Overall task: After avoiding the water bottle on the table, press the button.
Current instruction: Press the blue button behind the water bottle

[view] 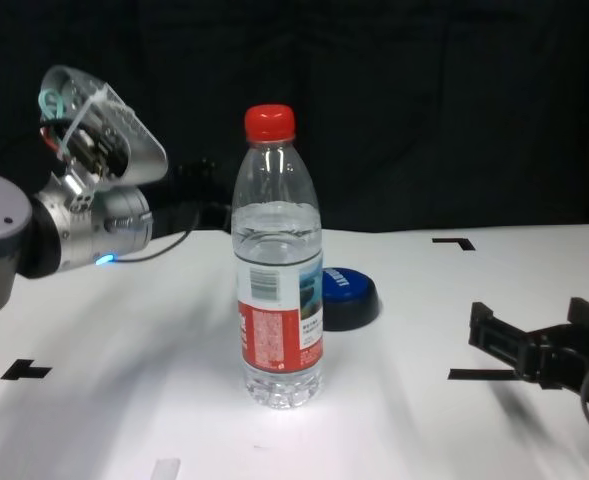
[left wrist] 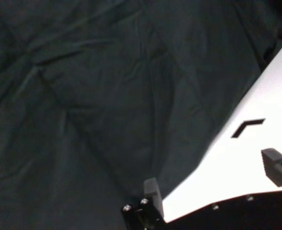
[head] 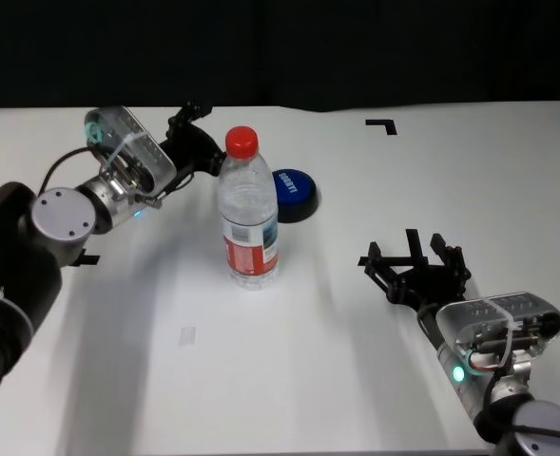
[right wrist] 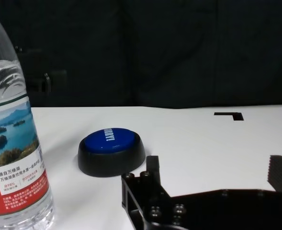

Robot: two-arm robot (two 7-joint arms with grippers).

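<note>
The water bottle (head: 249, 214) stands upright in the middle of the table (head: 260, 380); it is clear, with a red cap and a red label. Just behind it to the right sits the low blue button (head: 294, 193) on its black base. My left gripper (head: 192, 133) hangs raised above the table, behind and left of the bottle, open and empty; its fingers (left wrist: 152, 191) spread wide in the left wrist view. My right gripper (head: 415, 261) rests low at the front right, open, facing the button (right wrist: 111, 151) and the bottle (right wrist: 14, 143).
Black tape marks lie on the table at the back right (head: 382, 124) and at the left (view: 26, 371). A dark curtain (view: 424, 100) hangs behind the table's far edge. Bare white surface lies between my right gripper and the button.
</note>
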